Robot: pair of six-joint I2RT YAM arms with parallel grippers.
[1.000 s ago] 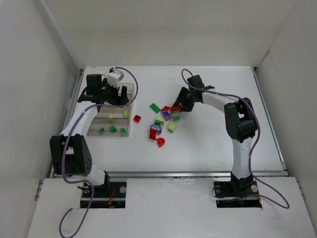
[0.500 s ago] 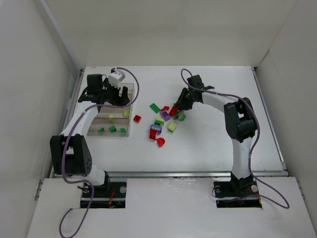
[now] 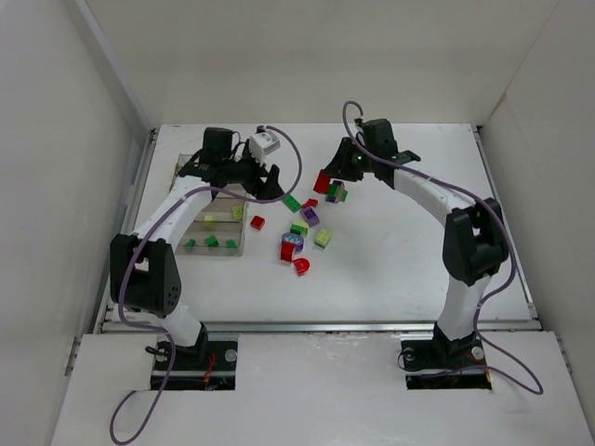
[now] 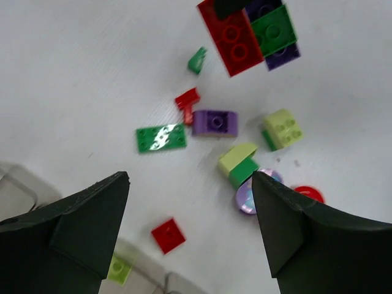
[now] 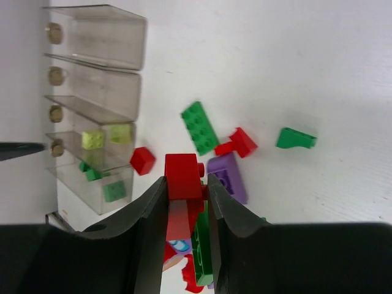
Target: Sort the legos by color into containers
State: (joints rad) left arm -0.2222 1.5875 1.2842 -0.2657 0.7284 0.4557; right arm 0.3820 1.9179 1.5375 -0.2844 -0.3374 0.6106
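Legos (image 3: 324, 182) rise in right gripper (image 5: 185, 187) (left gripper (image 4: 190, 184) nearer).

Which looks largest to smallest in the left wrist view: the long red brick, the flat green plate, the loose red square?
1. long red brick, held above the table, so its lead may be nearness
2. flat green plate
3. loose red square
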